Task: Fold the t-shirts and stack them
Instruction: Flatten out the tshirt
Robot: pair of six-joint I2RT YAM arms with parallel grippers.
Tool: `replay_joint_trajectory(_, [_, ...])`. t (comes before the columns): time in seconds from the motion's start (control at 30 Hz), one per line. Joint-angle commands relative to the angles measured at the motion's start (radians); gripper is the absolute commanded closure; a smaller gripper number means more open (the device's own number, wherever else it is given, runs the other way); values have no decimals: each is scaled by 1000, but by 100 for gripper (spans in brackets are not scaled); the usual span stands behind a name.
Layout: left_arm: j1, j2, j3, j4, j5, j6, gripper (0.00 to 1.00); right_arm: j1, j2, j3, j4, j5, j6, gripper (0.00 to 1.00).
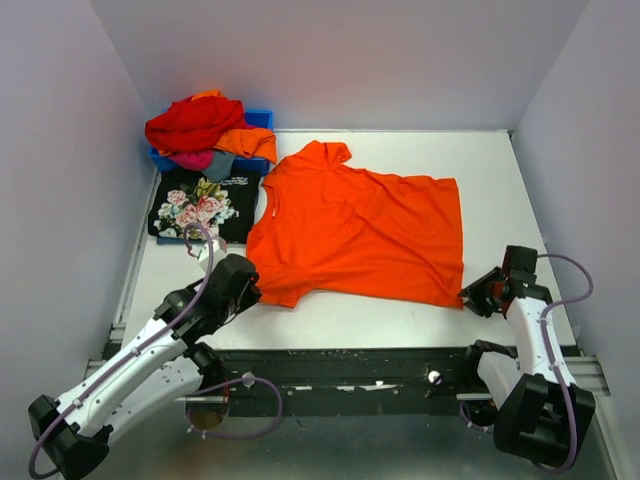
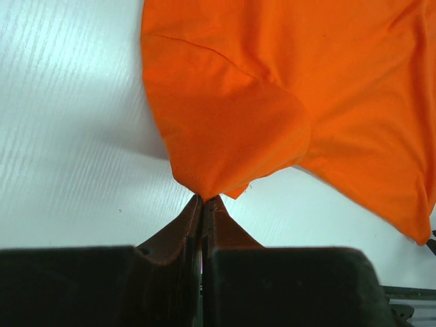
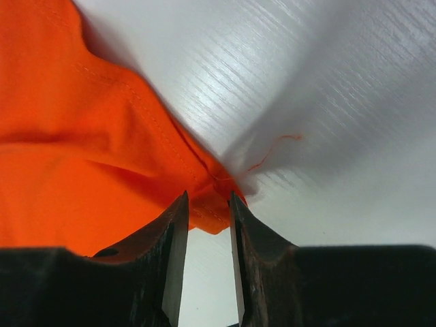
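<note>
- Left claw [image 2: 203,201]: the jaws are pressed together, with no gap showing, and pinch the tip of a near corner of the orange tee [image 1: 360,230].
- From that tip the cloth rises off the table [image 1: 500,180] in a peak and throws a shadow under itself. It spreads away ahead of the claw and to its right.
- Right claw [image 3: 206,204]: the jaws stand a narrow way apart and grip nothing.
- The tee's other near corner, the stitched hem, lies between this claw's two tips. From the wrist view I cannot tell whether either finger touches it.
- The rest of the tee runs off to this claw's left and ahead. There is bare table to its right.
- A loose orange thread [image 3: 276,144] trails from that corner onto the table just ahead of the right claw.
- The tee lies spread mostly flat between the two claws, a sleeve at its far end.
- Black tee [image 1: 200,205], with a rose print: folded flat just beyond the left claw.
- Bin [image 1: 262,118]: beyond the black tee. A red tee [image 1: 195,122] is heaped on top, with orange, pink and grey cloth under it.
</note>
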Motion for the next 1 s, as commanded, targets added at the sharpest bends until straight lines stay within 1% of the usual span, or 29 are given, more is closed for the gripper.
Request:
replay_joint_trajectory(0.0, [39,19,24,28,35,88,88,-3,9,-27,-10,-22,9,62])
replay_joint_trajectory(0.17, [70,76,45,54,78,126,88,-3,3,-47,-30,-27,5,62])
replay_joint_trajectory(0.2, [73,80,50,54,78,134,88,-3,-3,-50,-30,-25,8,64])
replay_joint_trajectory(0.23, [82,83,57,56,76,138,88,-3,-8,-53,-26,-27,8,70])
replay_joint_trajectory(0.27, [85,83,62,56,76,149,87,-3,-9,-55,-21,-28,5,80])
replay_joint_trajectory(0.3, [94,83,70,54,76,157,88,-3,-9,-56,-26,-28,9,86])
replay_joint_trajectory(0.4, [125,85,97,36,78,184,87,-3,6,-45,-49,-30,8,89])
replay_joint_trajectory(0.47, [145,90,117,22,76,206,87,-3,8,-19,-53,-7,0,97])
replay_joint_trajectory(0.5, [157,94,126,11,78,215,87,-3,11,4,-55,7,-3,99])
replay_joint_trajectory(0.53, [165,96,137,4,78,227,87,-3,20,27,-65,19,-3,99])
replay_joint_trajectory(0.7, [214,94,185,-64,61,269,87,-3,66,90,-87,30,-12,99])
replay_joint_trajectory(0.87, [226,76,180,-63,92,272,87,-3,74,58,-67,-54,-56,74])
replay_joint_trajectory(0.9, [226,77,171,-52,102,269,87,-3,64,54,-66,-71,-61,67])
replay_joint_trajectory(0.97, [226,87,148,-29,121,263,87,11,41,54,-78,-87,-58,62])
